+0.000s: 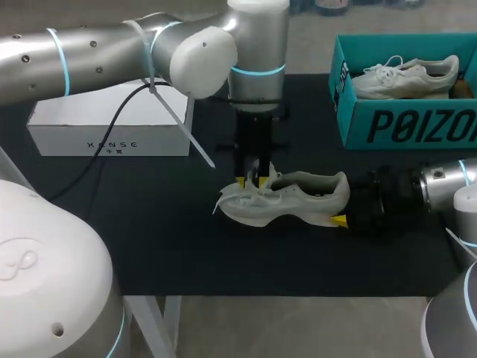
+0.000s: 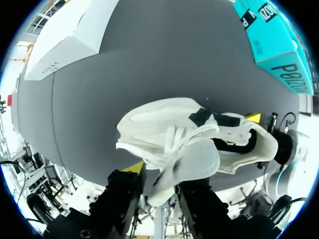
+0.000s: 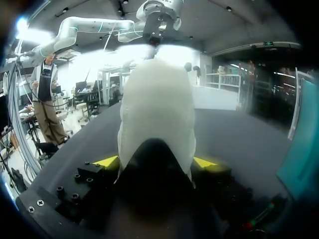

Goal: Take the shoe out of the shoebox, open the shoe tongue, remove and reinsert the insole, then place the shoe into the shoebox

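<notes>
Shoe (image 1: 287,198) heel fills right pincer (image 3: 155,162), tongue (image 2: 192,159) left pincer (image 1: 251,180).

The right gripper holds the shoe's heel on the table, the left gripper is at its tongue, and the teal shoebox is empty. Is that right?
No. The teal shoebox is not empty: the head view shows a second shoe lying in it. The right gripper does hold the heel of the shoe on the table, and the left gripper is at its tongue.

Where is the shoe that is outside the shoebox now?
Head view: the shoe lies mid-table on the black mat, left fingers at its tongue, right fingers at its heel.
</notes>
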`<action>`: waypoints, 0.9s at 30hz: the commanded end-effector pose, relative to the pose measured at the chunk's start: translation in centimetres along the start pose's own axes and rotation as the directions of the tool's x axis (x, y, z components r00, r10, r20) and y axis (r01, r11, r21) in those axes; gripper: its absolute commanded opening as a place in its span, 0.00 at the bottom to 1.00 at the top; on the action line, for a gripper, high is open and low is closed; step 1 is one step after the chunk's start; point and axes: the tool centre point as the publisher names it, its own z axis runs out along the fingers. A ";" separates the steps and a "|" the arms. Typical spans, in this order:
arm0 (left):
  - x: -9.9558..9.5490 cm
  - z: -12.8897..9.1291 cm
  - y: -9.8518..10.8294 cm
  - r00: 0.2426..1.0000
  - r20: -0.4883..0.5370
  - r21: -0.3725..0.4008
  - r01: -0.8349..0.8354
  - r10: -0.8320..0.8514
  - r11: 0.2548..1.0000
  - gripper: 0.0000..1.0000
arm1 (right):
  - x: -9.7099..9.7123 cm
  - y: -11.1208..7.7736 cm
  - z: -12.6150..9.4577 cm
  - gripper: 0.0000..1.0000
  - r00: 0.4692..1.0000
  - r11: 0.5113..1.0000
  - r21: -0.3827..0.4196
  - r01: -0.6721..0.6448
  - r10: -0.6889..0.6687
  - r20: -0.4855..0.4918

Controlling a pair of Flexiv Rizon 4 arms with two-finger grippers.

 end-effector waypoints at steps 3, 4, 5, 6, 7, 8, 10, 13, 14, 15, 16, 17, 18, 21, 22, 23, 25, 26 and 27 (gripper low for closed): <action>0.0 -5.5 0.9 0.993 0.072 0.124 -0.106 0.098 0.987 1.00 | 0.0 -0.3 0.3 0.00 1.000 1.000 0.002 -0.001 0.001 0.002; 0.1 -6.3 0.9 0.990 0.089 0.146 -0.124 0.111 0.982 1.00 | 0.0 -0.3 0.3 0.00 1.000 1.000 0.002 -0.001 0.001 0.002; 0.3 -7.7 0.9 0.976 0.126 0.187 -0.198 0.176 0.962 1.00 | 0.0 -0.3 0.3 0.00 1.000 1.000 0.002 -0.001 0.001 0.002; 0.5 -8.5 0.9 0.956 0.156 0.197 -0.278 0.250 0.940 1.00 | 0.0 -0.3 0.3 0.00 1.000 1.000 0.002 -0.001 0.001 0.002; 0.8 -9.3 0.9 0.924 0.195 0.212 -0.368 0.330 0.905 1.00 | 0.0 -0.3 0.3 0.00 1.000 1.000 0.002 -0.001 0.001 0.002; 1.1 -10.5 1.1 0.873 0.226 0.237 -0.481 0.433 0.844 1.00 | 0.0 -0.3 0.3 0.00 1.000 1.000 0.002 -0.001 0.001 0.002; 1.9 -11.6 2.1 0.608 0.297 0.190 -0.794 0.737 0.578 1.00 | 0.0 -0.3 0.3 0.00 1.000 1.000 0.002 -0.001 0.001 0.002; 1.8 -11.6 4.3 0.046 0.363 0.043 -0.999 0.931 0.033 1.00 | 0.0 -0.3 0.3 0.00 1.000 1.000 0.002 -0.001 0.001 0.002; 1.6 -11.5 4.5 -0.052 0.314 0.021 -0.998 0.948 -0.062 1.00 | 0.0 -0.3 0.3 0.00 1.000 1.000 0.002 -0.001 0.001 0.002; 1.6 -11.5 4.5 -0.052 0.314 0.021 -0.998 0.948 -0.062 1.00 | 0.0 -0.3 0.3 0.00 1.000 1.000 0.002 -0.001 0.001 0.002; 1.6 -11.5 4.5 -0.052 0.314 0.021 -0.998 0.948 -0.062 1.00 | 0.0 -0.3 0.3 0.00 1.000 1.000 0.002 -0.001 0.001 0.002; 1.6 -11.5 4.5 -0.052 0.314 0.021 -0.998 0.948 -0.062 1.00 | 0.0 -0.3 0.3 0.00 1.000 1.000 0.002 -0.001 0.001 0.002; 1.6 -11.5 4.5 -0.052 0.314 0.021 -0.998 0.948 -0.062 1.00 | 0.0 -0.3 0.3 0.00 1.000 1.000 0.002 -0.001 0.001 0.002; 1.6 -11.5 4.5 -0.052 0.314 0.021 -0.998 0.948 -0.062 1.00 | 0.0 -0.3 0.3 0.00 1.000 1.000 0.002 -0.001 0.001 0.002; 1.6 -11.5 4.5 -0.052 0.314 0.021 -0.998 0.948 -0.062 1.00 | 0.0 -0.3 0.3 0.00 1.000 1.000 0.002 -0.001 0.001 0.002; 1.6 -11.5 4.5 -0.052 0.314 0.021 -0.998 0.948 -0.062 1.00 | 0.0 -0.3 0.3 0.00 1.000 1.000 0.002 -0.001 0.001 0.002; 1.6 -11.5 4.5 -0.052 0.314 0.021 -0.998 0.948 -0.062 1.00 | 0.0 -0.3 0.3 0.00 1.000 1.000 0.002 -0.001 0.001 0.002; 1.6 -11.5 4.5 -0.052 0.314 0.021 -0.998 0.948 -0.062 1.00 | 0.0 -0.3 0.3 0.00 1.000 1.000 0.002 -0.001 0.001 0.002; 1.6 -11.5 4.5 -0.052 0.314 0.021 -0.998 0.948 -0.062 1.00 | 0.0 -0.3 0.3 0.00 1.000 1.000 0.002 -0.001 0.001 0.002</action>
